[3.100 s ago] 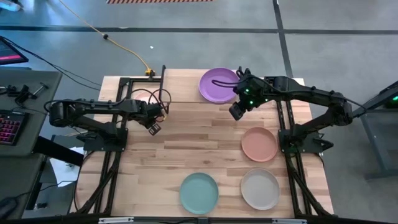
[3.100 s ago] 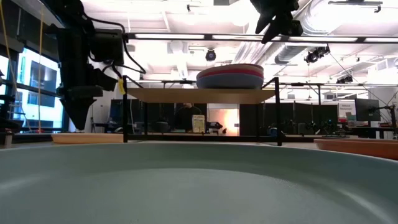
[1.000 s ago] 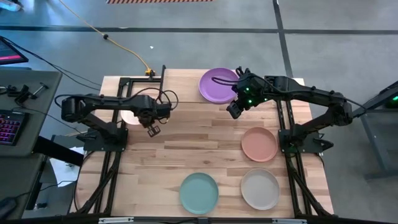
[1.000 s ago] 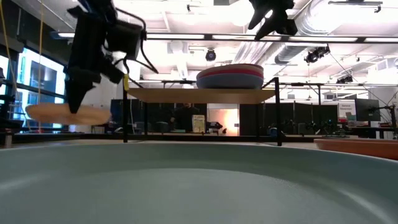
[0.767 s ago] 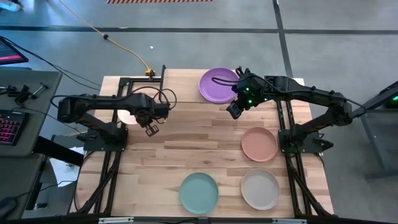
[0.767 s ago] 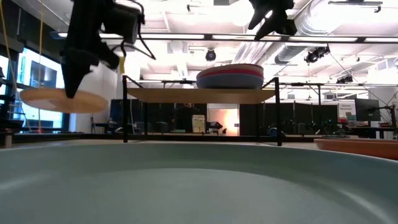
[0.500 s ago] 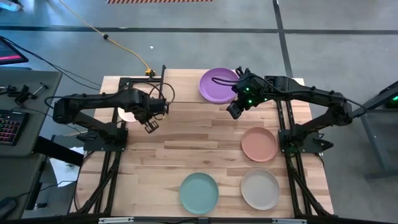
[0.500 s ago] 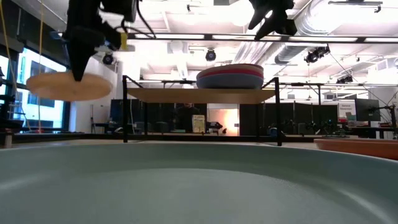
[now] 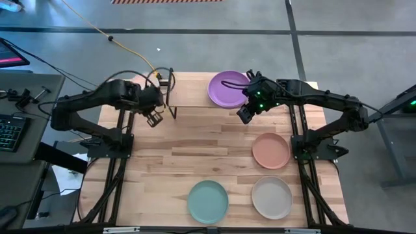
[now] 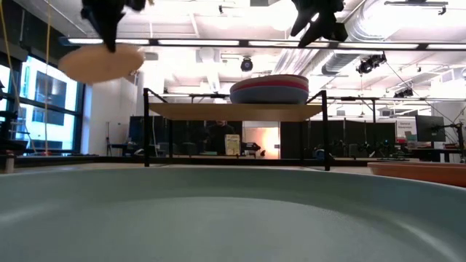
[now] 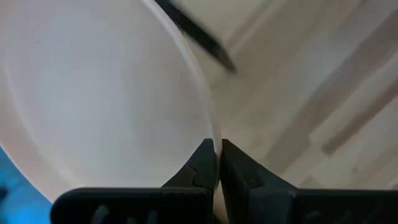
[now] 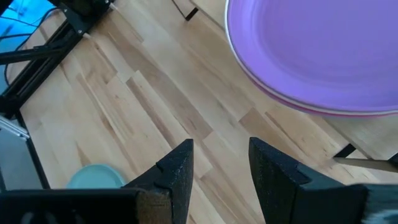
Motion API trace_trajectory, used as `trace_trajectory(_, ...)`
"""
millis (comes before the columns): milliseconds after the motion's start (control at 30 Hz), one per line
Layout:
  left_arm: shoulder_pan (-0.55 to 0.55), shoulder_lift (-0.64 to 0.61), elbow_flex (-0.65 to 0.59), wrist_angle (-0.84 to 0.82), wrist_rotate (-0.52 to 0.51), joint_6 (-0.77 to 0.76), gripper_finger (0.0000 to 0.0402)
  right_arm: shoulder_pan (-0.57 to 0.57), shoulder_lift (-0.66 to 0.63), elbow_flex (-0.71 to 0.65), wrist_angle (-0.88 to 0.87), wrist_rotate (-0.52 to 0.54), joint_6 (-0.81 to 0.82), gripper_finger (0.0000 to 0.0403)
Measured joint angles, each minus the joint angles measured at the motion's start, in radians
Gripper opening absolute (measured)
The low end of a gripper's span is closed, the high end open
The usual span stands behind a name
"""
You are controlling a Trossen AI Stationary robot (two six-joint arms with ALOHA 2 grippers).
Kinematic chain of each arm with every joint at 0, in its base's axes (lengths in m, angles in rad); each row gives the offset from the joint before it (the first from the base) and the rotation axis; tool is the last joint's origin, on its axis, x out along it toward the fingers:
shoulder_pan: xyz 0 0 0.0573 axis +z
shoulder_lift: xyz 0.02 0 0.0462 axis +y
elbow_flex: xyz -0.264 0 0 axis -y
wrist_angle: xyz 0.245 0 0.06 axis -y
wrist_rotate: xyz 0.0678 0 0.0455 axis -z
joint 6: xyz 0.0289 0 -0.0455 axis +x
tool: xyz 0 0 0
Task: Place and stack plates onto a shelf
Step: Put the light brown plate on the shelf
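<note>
Cream plate [image 10: 102, 62] now above shelf [image 10: 233, 110] height, lifted clear of table [image 9: 195, 149] over the last second; rim pinched by left gripper [image 11: 217, 167], left of shelf. Purple-topped stack [image 9: 229, 88] on shelf's right half. Right gripper [image 12: 217, 165] spread, empty, hovering near stack. Lift done; placing on shelf's free left half likely next.

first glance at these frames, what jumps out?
The left hand, shut on the rim of a cream plate, holds it high in the air left of the shelf. A plate stack topped by the purple plate sits on the shelf's right half, the open right hand beside it.
</note>
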Motion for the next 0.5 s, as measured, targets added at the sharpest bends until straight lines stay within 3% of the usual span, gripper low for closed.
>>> trace_trajectory(233, 0.000, 0.000, 0.118, 0.179, -0.083, 0.195, 0.0000, 0.000, 0.000, 0.000, 0.000, 0.002, -0.004, 0.0136)
trace_trajectory(500, 0.001, 0.024, 0.127, 0.464, -0.079, 0.564, 0.0000, 0.000, 0.000, 0.000, 0.000, 0.002, -0.009, 0.0136)
